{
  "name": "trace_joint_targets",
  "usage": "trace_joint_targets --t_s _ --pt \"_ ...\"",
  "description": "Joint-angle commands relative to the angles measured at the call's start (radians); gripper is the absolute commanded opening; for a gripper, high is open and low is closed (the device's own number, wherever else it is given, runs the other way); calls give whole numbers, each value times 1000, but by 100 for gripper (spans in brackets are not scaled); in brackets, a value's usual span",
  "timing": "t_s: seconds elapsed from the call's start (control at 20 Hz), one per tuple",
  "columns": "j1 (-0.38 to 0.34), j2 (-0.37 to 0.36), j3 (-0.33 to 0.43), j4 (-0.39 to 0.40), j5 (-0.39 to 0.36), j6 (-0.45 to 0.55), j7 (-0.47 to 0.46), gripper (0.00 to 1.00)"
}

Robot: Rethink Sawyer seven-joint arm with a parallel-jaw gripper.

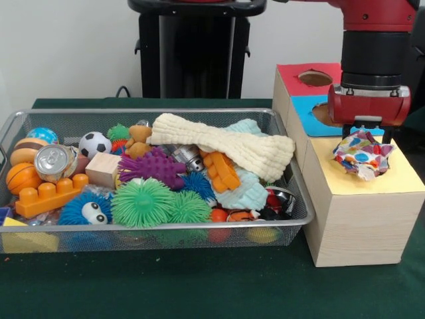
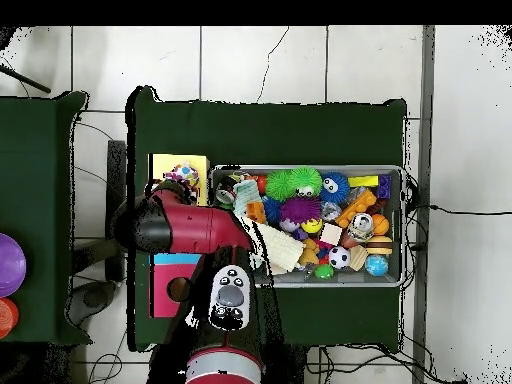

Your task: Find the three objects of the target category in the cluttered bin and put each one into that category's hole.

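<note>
My gripper (image 1: 368,136) hangs over the yellow-faced wooden box (image 1: 405,176) at the right. It is open above a crumpled white cloth with red, blue and yellow dots. The cloth rests in the hole of the yellow face and hides it. In the overhead view the cloth (image 2: 181,177) shows on the yellow box (image 2: 195,162) beside my arm. The wire mesh bin (image 1: 133,113) lies to the left, full of toys. No other dotted cloth shows in it.
The blue-faced box (image 1: 305,109) and the red-faced box (image 1: 292,72) stand behind the yellow one. In the bin lie a cream knitted cloth (image 1: 219,146), a pale blue cloth (image 1: 242,189), green spiky balls (image 1: 143,203), a purple spiky toy (image 1: 156,166), a can (image 1: 53,161) and orange bricks (image 1: 50,194).
</note>
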Motion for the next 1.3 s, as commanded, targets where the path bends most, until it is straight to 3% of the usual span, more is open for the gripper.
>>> trace_joint_targets --t_s 0.05,0.45,1.3 --pt "-26 -39 -13 79 -18 148 123 100" --pt "-27 -34 -12 73 -16 148 124 100" --pt "16 -95 -64 40 -14 281 130 100"
